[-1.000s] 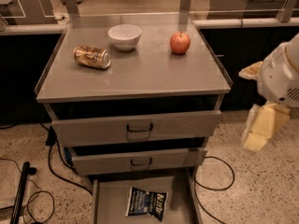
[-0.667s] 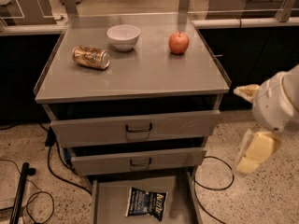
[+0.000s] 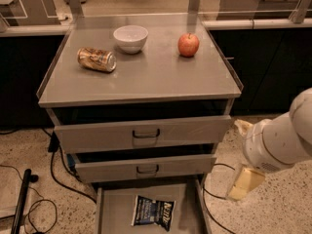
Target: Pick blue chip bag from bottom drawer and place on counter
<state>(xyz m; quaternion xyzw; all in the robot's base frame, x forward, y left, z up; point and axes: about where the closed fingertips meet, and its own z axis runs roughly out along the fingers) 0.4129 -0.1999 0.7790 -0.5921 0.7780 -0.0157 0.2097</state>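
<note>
The blue chip bag (image 3: pixel 153 211) lies flat on the floor of the bottom drawer (image 3: pixel 114 208), which is pulled out at the foot of the cabinet. The counter (image 3: pixel 146 77) is the grey cabinet top above. My gripper (image 3: pixel 245 183) hangs from the white arm (image 3: pixel 280 138) to the right of the cabinet. It is about level with the counter top, to the right of the bag and well above it, outside the drawer. It holds nothing that I can see.
On the counter are a dented gold can (image 3: pixel 96 59), a white bowl (image 3: pixel 130 38) and a red apple (image 3: pixel 188 45). Two grey drawers with dark handles (image 3: pixel 145 133) (image 3: pixel 147 169) stand slightly open above the bottom drawer. Cables (image 3: pixel 58 179) run over the speckled floor.
The arm and gripper have come down and to the left, closer to the right side of the bottom drawer. The bag and the things on the counter have not moved.
</note>
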